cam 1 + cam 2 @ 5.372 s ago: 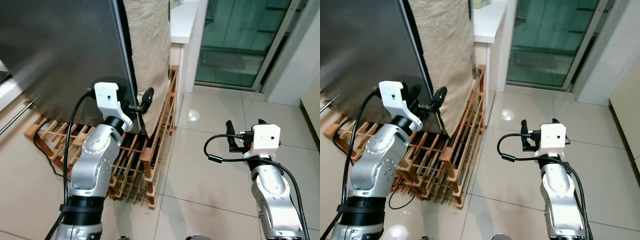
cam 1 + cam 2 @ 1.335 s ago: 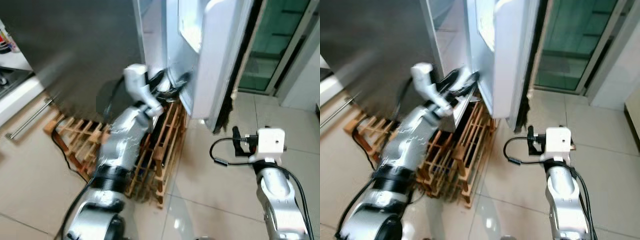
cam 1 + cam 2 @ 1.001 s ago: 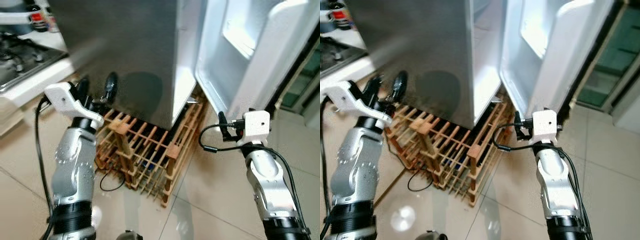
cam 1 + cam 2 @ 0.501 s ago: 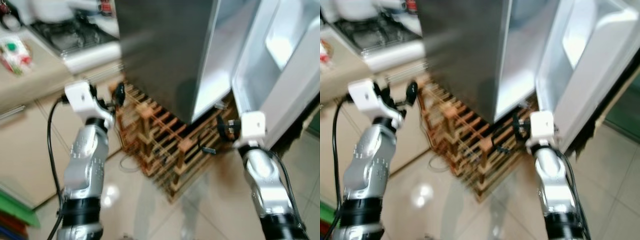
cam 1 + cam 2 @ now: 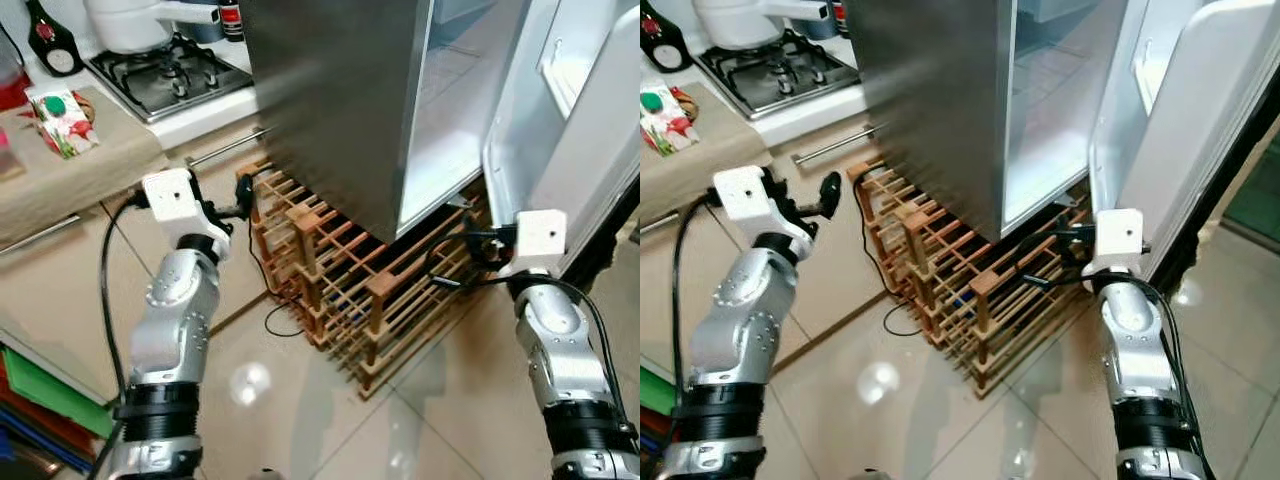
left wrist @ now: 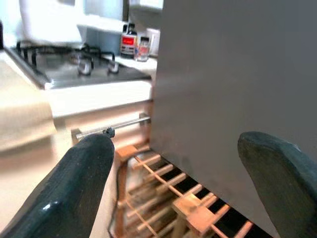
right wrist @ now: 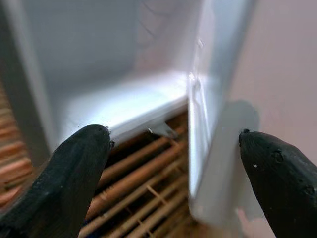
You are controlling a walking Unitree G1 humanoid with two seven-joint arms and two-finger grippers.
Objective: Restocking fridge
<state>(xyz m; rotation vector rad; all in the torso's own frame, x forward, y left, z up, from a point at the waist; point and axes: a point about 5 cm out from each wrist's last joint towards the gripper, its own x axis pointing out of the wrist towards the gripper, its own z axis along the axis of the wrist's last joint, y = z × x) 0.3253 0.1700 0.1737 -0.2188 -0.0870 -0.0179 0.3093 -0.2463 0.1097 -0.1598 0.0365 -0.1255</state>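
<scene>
The steel fridge (image 5: 340, 100) stands with its door (image 5: 575, 120) swung open to the right, and its white inside (image 5: 455, 90) looks bare at the bottom. My left gripper (image 5: 232, 200) is open and holds nothing, out to the left of the fridge near the stove front; the left wrist view has its fingers (image 6: 74, 188) spread wide before the steel side. My right gripper (image 5: 472, 245) is open and holds nothing, low by the bottom corner of the open door. In the right wrist view its fingers (image 7: 74, 168) frame the door's lower edge.
A wooden wine rack (image 5: 350, 290) sits on the floor under and in front of the fridge, with a black cable beside it. To the left are a gas stove (image 5: 170, 75), a white pot (image 5: 135, 20) and a cloth-covered counter with a carton (image 5: 62, 120). Tiled floor (image 5: 330, 420) lies between my arms.
The fridge door, shut at first with my left gripper at its edge, now stands open. My left arm has come away to the left. The view has swung left and sharpened.
</scene>
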